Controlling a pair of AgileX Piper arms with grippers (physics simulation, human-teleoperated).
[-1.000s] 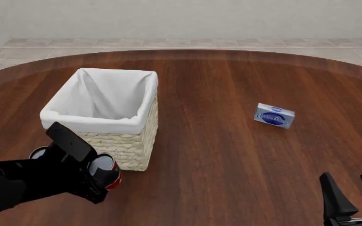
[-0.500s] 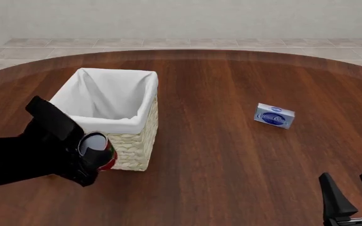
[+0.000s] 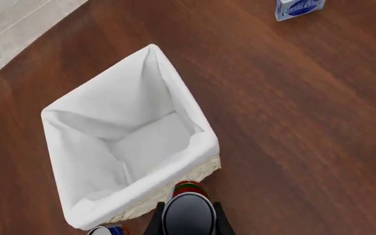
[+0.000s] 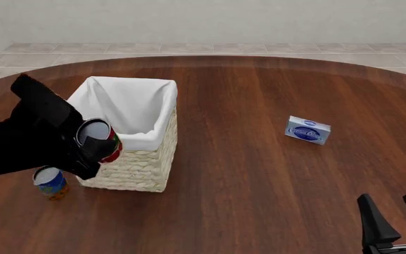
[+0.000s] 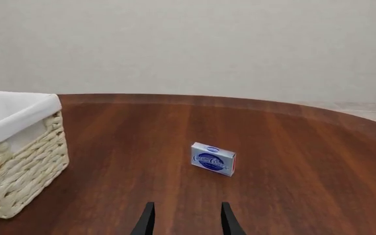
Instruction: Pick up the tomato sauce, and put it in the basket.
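Left wrist view: the left gripper had its fingers clamped on the tomato sauce, held just outside the basket rim.

Front view: the can hung lifted off the bench, overlapping the basket's near corner. A blue-and-orange can stood beside the basket.

Right wrist view: the right gripper had its fingers apart, holding nothing, facing a small blue-and-white box.

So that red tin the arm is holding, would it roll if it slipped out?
Probably: the tomato sauce is a smooth round can, held tilted in the left gripper. Its metal body looks stiff. It hangs beside the basket, so it might strike the rim.
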